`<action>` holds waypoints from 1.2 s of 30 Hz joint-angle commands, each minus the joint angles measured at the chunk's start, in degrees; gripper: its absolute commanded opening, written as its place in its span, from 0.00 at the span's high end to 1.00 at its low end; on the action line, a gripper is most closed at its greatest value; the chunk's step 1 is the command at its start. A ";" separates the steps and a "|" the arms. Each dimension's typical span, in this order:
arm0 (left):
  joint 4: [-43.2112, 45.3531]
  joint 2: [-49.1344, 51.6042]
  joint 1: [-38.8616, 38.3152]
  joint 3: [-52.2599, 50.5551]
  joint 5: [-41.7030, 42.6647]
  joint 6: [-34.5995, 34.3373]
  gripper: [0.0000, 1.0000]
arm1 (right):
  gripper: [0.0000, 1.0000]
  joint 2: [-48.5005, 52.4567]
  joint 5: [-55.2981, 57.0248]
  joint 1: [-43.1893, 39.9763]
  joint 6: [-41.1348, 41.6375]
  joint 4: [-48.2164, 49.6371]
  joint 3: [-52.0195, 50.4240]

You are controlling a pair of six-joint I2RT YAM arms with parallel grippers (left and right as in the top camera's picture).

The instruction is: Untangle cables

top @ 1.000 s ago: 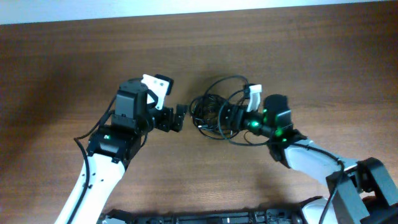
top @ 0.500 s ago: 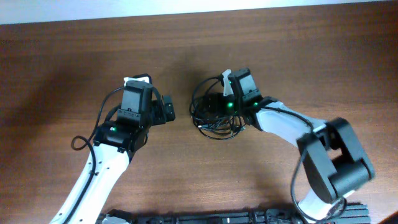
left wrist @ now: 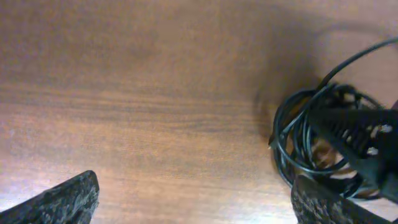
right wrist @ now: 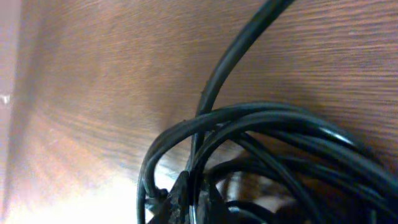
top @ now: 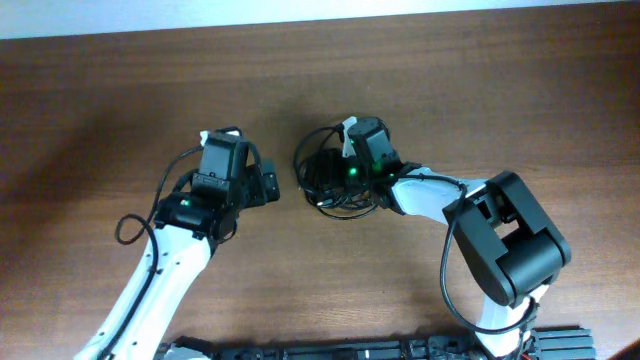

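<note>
Honestly, the cables (top: 318,190) are just one tight, roundish wad sitting mid-table (top: 120,90), between the two arms and right under the nose of the right gripper (top: 338,172). That gripper is poked into the coil. In the left wrist view one of its ribbed fingers (left wrist: 357,134) lies across the loops, but whether it's pinching a strand or only nosing in, can't tell. The right wrist view is no help, it's just black cord with plenty of wooden table top showing around it. The left gripper (top: 270,184) sits just beside the bundle, not touching it, spread wide with nothing between its pads.

Judging by that, the step in hand is getting hold of a cord with the right gripper to draw it out of the bundle, while the left waits. To do it well, the right one probably wants a single outer strand rather than the whole wad, then a slow sideways pull away from the rest. Grabbing a fistful would likely just cinch everything tighter.

As for direction, the bundle has no real long axis, it's close to round. The only bit that points anywhere is one loose loop (top: 302,148) arcing out toward the far edge of the table. No plug ends are clear enough to call.
</note>
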 commanded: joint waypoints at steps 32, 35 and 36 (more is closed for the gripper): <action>-1.29 1.07 0.15 0.20 5.51 -1.60 0.01 | 0.43 -23.89 15.04 -19.45 -8.20 -66.36 2.99; 0.81 1.11 0.15 0.17 5.73 -0.79 0.01 | 0.21 -23.89 10.45 -22.34 -8.22 -66.34 2.99; 3.17 1.57 0.13 0.17 6.80 3.56 0.01 | 0.21 -23.89 9.44 -22.82 -8.24 -66.34 2.99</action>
